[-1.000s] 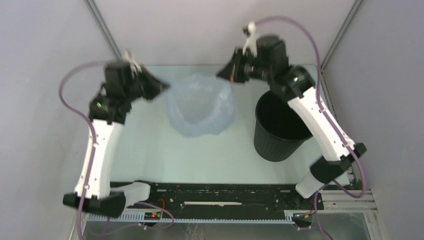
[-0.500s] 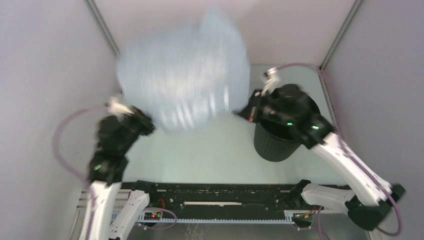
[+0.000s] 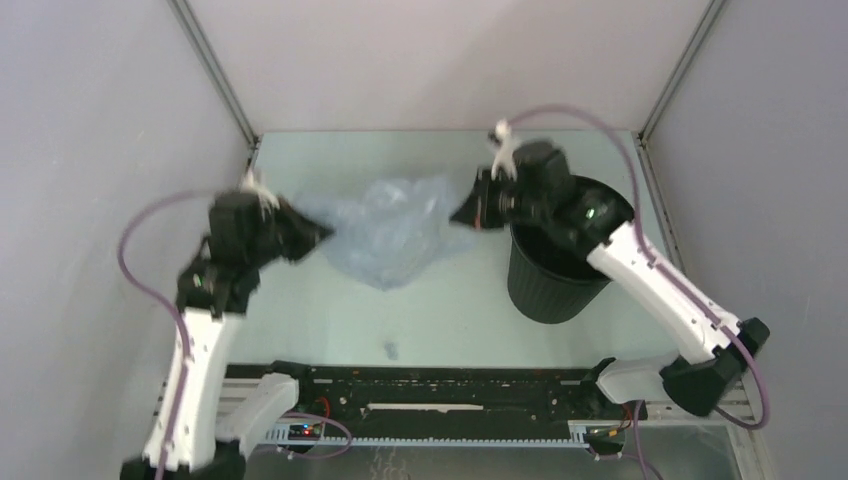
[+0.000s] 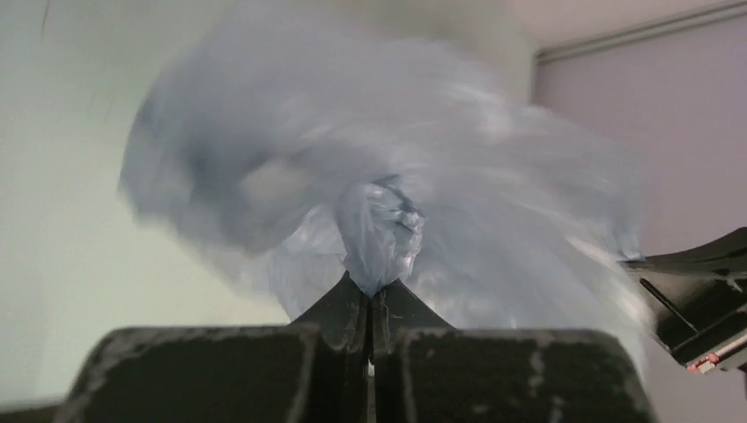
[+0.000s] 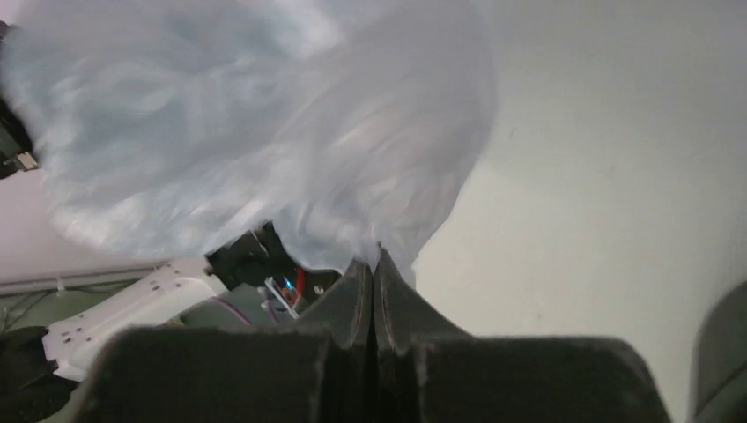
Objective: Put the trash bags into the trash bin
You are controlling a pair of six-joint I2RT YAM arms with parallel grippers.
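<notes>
**Desk:** Where are you in the job?

**Me:** Shaking the bag out, I'd say. The table [image 3: 450,310] has the bin [image 3: 545,290] upright on its right side, mouth open, and I see nothing blue inside it. The bag [image 3: 385,235] is left of the bin, about mid-table. It's strung between my two claws and clear of the bin's wall. It's crumpled and sags in the middle, and I can't tell whether the low part touches the table.

**Desk:** Both claws have it?

**Me:** Yes. My left claw [image 4: 372,295] is pinched tight on a twisted wad of film at the bag's left end. The jaws are together, with plastic bunching out past the tips. My right claw [image 5: 374,264] is clamped the same way on the right end, just beside the bin's far-left rim. The film is blurred in both wrist views, so I read it as flapping.

**Desk:** And next?

**Me:** As I judge it, the bag has to travel right and end up over the mouth. It looks wider than the bin, so I'd draw the claws closer together to gather it. Then I'd lift until the sag clears the rim, lower it in, and only then let go. The risk I see is film draping over the rim, or snagging the bin and tipping it.

**Desk:** Anything else down there?

**Me:** One small pale scrap [image 3: 390,350] on the near part of the table, well apart from the bag. It's too small to say what it is.
</notes>
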